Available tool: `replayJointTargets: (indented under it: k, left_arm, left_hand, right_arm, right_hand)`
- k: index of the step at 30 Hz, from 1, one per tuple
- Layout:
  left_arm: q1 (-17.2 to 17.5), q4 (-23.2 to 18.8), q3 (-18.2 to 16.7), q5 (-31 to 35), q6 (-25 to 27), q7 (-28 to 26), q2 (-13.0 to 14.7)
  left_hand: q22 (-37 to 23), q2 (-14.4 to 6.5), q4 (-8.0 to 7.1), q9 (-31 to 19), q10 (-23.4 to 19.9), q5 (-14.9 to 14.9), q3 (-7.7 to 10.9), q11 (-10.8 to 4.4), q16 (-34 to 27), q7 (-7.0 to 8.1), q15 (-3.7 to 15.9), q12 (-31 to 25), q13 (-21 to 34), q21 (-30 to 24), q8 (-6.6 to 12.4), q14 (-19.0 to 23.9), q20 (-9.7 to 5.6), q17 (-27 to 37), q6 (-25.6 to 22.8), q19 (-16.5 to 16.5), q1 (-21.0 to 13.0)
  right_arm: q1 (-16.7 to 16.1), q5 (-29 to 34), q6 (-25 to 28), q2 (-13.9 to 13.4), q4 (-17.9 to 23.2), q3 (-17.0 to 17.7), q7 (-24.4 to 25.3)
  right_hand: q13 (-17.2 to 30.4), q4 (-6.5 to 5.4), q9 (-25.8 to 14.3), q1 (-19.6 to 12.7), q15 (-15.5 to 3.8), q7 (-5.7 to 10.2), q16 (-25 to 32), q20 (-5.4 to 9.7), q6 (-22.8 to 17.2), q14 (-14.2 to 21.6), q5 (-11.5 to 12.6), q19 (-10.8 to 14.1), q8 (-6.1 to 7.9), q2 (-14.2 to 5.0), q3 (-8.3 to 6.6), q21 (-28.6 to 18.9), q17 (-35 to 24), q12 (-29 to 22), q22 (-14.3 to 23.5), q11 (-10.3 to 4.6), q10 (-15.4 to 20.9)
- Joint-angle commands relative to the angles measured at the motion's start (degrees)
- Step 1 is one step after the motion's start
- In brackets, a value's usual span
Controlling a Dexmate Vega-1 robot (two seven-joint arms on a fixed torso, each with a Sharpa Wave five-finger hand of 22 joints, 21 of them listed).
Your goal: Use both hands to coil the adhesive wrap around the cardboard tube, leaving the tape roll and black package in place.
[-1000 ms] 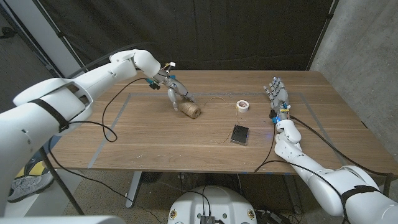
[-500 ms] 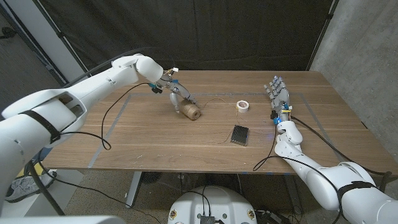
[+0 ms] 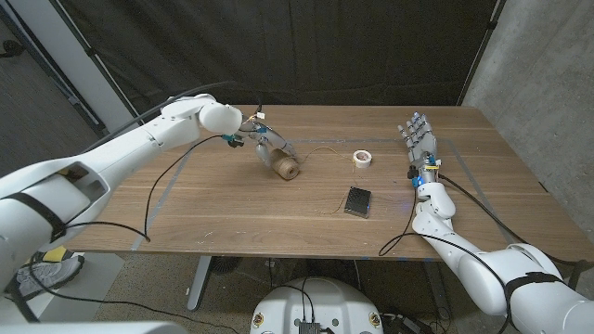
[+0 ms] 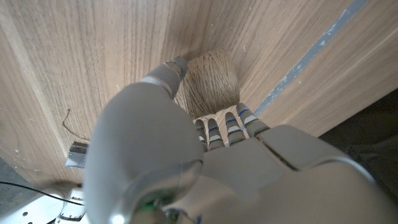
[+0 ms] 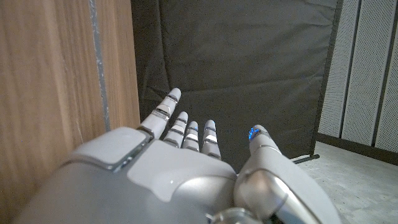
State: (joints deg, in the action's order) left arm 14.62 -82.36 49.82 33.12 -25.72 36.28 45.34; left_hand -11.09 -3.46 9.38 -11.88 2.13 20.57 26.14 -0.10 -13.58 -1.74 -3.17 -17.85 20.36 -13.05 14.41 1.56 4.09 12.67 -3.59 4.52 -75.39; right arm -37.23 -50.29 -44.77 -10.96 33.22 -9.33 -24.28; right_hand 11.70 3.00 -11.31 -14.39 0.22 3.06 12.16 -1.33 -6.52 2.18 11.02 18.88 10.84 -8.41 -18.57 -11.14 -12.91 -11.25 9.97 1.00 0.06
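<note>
Twine-wound tube (image 4: 211, 84) between left hand (image 4: 186, 162) fingers; loose strand (image 3: 320, 149) tableward

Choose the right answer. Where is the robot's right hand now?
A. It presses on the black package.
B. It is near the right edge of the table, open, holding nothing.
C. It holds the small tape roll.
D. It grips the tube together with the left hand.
B. In the head view the right hand is by the table's right side with fingers apart, away from the tape roll, the black package and the tube.
</note>
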Motion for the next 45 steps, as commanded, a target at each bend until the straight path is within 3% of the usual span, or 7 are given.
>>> replayJointTargets:
  k: [1,15,30,45]
  left_arm:
    - [11.09,-14.31,-6.15,6.2,6.17,-8.2,6.19]
    - [14.49,-16.1,-9.02,8.4,10.45,-9.59,7.12]
    - [17.28,-15.2,-10.21,11.37,11.19,-18.2,7.46]
    - [16.82,-13.0,-9.43,11.47,9.97,-20.59,6.43]
  left_hand:
    - [-0.13,-0.13,-0.35,-0.16,0.18,0.28,0.06,0.05,-0.19,0.21,0.08,-0.51,0.48,-0.37,0.41,0.31,0.33,0.43,-0.71,0.27,0.16]
    - [-0.17,0.08,-0.49,-0.38,0.59,0.36,0.04,0.41,-0.12,-0.12,-0.03,-1.15,1.2,-0.32,0.27,0.29,0.54,1.03,-0.99,0.06,0.72]
    - [-0.25,-0.35,-0.19,-0.76,-1.01,0.61,0.41,0.09,-1.2,-0.21,0.29,-3.06,2.32,-0.87,0.6,2.86,0.71,2.09,-2.81,1.36,0.34]
    - [-0.43,-0.64,0.01,-1.32,-3.54,0.21,-0.57,-0.45,-2.96,0.45,0.99,-5.6,3.66,-1.63,1.32,5.7,0.5,3.48,-5.24,3.29,-0.15]
  right_arm:
    - [0.3,-0.95,-0.39,0.33,-2.13,0.96,-2.37]
    - [2.3,-0.59,0.56,0.99,-4.87,0.96,-3.63]
    - [2.59,0.17,2.0,0.78,-4.87,0.56,-3.05]
    - [2.44,-0.01,2.09,0.8,-5.7,1.14,-3.28]
  right_hand:
    - [0.22,0.13,-0.23,0.41,-0.13,0.12,0.18,-0.18,0.06,-0.22,-0.19,0.24,0.39,-0.07,-0.04,-0.28,-0.11,-0.27,0.21,-0.2,-0.01]
    - [0.22,0.15,-0.23,0.44,-0.08,0.11,0.22,-0.24,0.01,-0.32,-0.2,0.22,0.46,-0.08,-0.05,-0.29,-0.11,-0.3,0.21,-0.22,-0.01]
    - [0.22,0.18,-0.23,0.47,-0.15,0.06,0.28,-0.33,0.02,-0.31,-0.2,0.19,0.5,-0.07,-0.05,-0.3,-0.1,-0.31,0.22,-0.2,-0.06]
    - [0.22,0.18,-0.22,0.51,-0.14,0.12,0.32,-0.34,0.14,-0.4,-0.21,0.18,0.49,-0.09,-0.07,-0.32,-0.11,-0.3,0.22,-0.05,-0.18]
